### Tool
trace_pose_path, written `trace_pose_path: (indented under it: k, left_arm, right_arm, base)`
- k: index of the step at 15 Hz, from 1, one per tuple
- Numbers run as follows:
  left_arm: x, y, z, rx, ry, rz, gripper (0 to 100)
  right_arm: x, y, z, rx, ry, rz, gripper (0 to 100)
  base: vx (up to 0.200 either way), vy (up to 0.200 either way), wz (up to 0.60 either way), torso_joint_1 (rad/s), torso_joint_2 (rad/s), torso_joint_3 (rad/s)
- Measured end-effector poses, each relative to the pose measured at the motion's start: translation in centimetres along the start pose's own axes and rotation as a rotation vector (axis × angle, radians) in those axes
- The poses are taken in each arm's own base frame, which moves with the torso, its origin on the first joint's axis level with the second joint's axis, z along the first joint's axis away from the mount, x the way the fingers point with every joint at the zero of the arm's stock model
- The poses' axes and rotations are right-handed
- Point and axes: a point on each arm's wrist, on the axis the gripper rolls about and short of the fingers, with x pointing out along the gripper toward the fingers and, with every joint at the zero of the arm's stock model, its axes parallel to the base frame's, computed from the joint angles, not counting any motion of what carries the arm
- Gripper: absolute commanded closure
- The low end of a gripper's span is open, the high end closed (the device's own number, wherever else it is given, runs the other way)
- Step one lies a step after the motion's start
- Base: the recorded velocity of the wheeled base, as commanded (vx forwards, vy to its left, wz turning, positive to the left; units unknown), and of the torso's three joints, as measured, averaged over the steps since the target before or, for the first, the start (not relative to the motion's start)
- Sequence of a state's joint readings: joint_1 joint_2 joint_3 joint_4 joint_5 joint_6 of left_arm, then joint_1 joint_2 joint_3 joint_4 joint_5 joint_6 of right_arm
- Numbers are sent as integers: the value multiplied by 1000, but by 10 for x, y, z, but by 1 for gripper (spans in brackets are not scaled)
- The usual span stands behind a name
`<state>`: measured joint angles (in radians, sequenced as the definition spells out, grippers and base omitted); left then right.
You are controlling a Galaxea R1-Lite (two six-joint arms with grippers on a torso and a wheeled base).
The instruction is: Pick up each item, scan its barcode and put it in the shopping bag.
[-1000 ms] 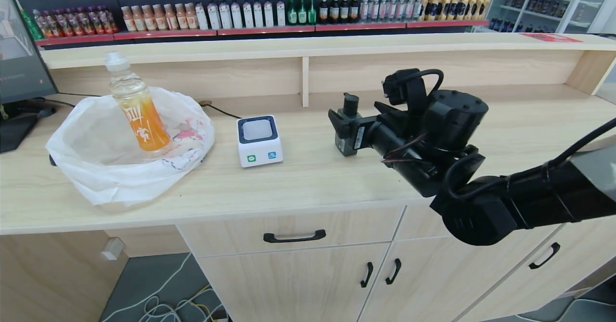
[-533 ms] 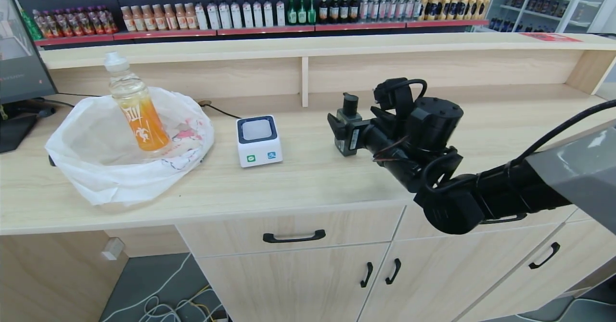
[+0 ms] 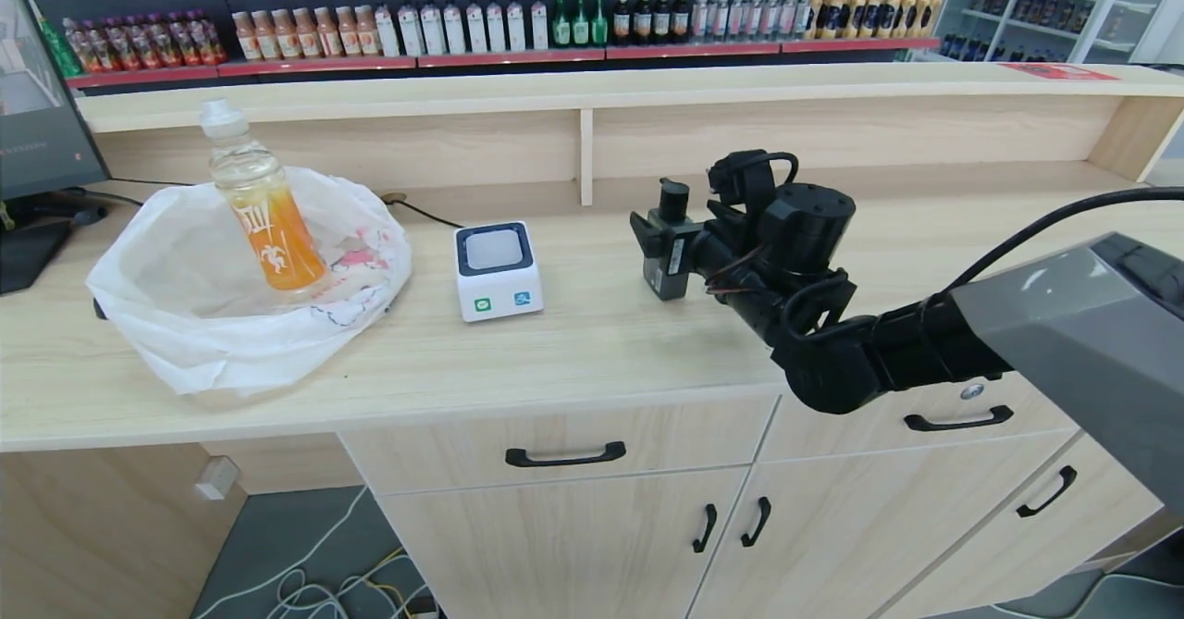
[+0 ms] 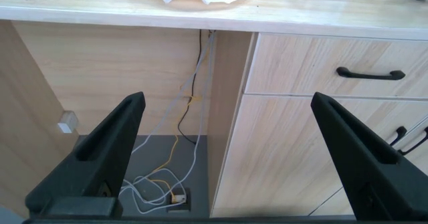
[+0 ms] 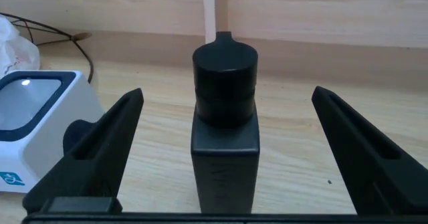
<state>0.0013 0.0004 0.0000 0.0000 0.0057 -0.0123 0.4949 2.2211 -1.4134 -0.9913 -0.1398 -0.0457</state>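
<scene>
A dark square bottle (image 3: 672, 201) with a black cap stands on the wooden counter (image 3: 592, 341), right of the white scanner box (image 3: 498, 270). My right gripper (image 3: 659, 247) is open, with one finger on each side of the bottle (image 5: 225, 137) and not pressing it. In the right wrist view the gripper (image 5: 227, 93) shows wide gaps beside the bottle. An orange drink bottle (image 3: 264, 212) stands inside the white shopping bag (image 3: 185, 323) at the left. My left gripper (image 4: 227, 157) hangs open at about counter height, facing the cabinet front.
A raised wooden shelf (image 3: 592, 92) with a divider runs along the counter's back. A cable (image 3: 425, 212) leads to the scanner (image 5: 33, 117). A monitor (image 3: 37, 138) stands at the far left. Drawer handles (image 4: 370, 73) sit below the counter edge. Drink shelves line the wall behind.
My right arm has pushed forward and left, bringing its wrist closer behind the dark bottle. The bottle, bag and scanner have not moved.
</scene>
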Motion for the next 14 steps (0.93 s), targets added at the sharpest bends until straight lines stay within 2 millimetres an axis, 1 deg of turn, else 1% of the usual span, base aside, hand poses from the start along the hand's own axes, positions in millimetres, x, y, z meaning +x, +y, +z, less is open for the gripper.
trace_pose_path:
  k: [6,11,14]
  left_arm:
    - [0,0,0,0,0,0,0]
    - [0,0,0,0,0,0,0]
    - [0,0,0,0,0,0,0]
  right_arm:
    - [9,-4,-12,-4,29,-10,0]
    - [19,-3,-22,12,40,-10,0]
    - [26,-3,-24,17,35,-16,0]
  base:
    - [0,0,0,0,0,0]
    - [0,0,0,0,0,0]
    - [0,0,0,0,0,0]
